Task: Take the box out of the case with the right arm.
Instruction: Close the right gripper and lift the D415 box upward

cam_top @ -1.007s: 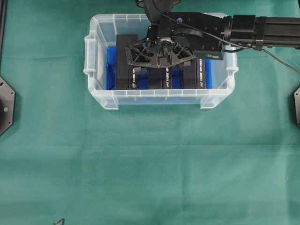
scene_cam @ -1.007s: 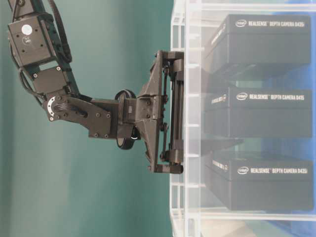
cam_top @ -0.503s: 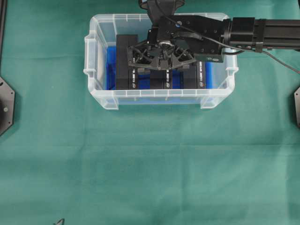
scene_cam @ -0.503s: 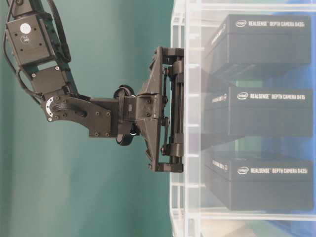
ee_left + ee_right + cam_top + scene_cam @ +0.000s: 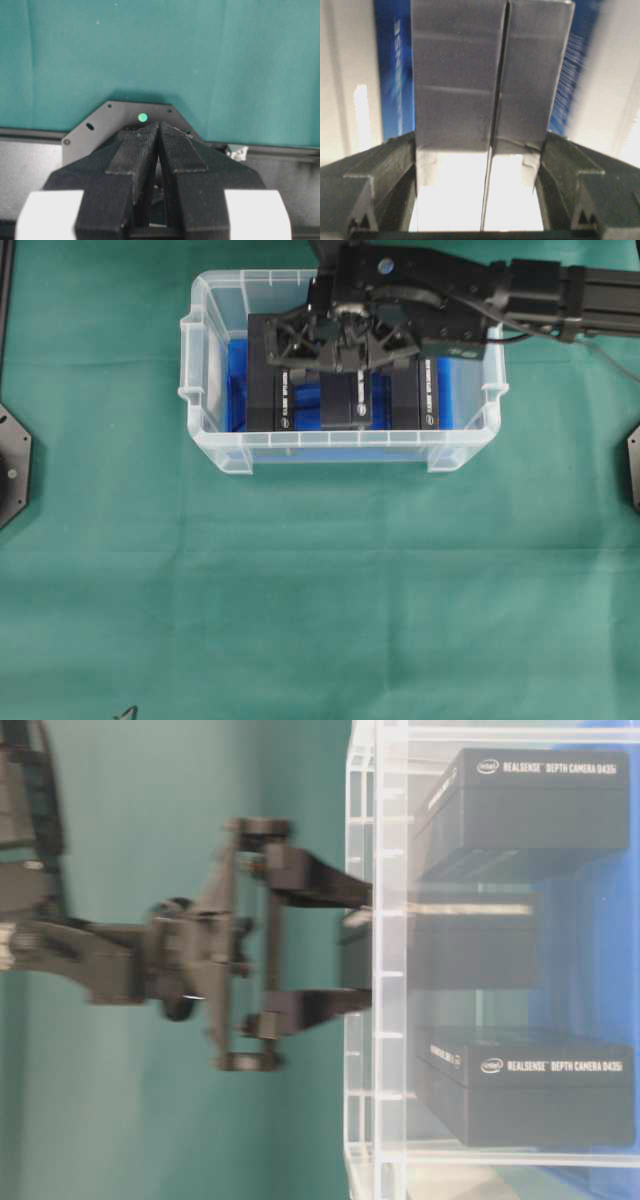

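Change since a second ago: the right arm [image 5: 560, 290] has drawn its gripper back from the case's rim in the table-level view, where the truss earlier sat hard against the clear wall; the fingers closed in somewhat during that second, and the middle box has come away from its place between its neighbours, its end now poking past the rim.
Left gripper [image 5: 159, 131]: parked over the green cloth [image 5: 320, 590] at the left edge of the table, its two black pads pressed together, nothing between them.
Case [image 5: 205, 430]: clear bin near the far edge of the cloth, blue sheet [image 5: 237, 390] on its bottom, black boxes standing side by side inside it.
Left box [image 5: 262, 390]: against the left part of the case, untouched.
Right gripper [image 5: 342, 340]: over the far middle of the case, jaws partly spread and clamped on the two sides of the middle box.
Middle box [image 5: 342, 400]: held between the two fingers; the right wrist view shows its grey faces [image 5: 485, 85] filling the gap, one finger [image 5: 385, 170] on each side.
Right box [image 5: 418, 395]: just beside the held one, toward the case's right wall, untouched.
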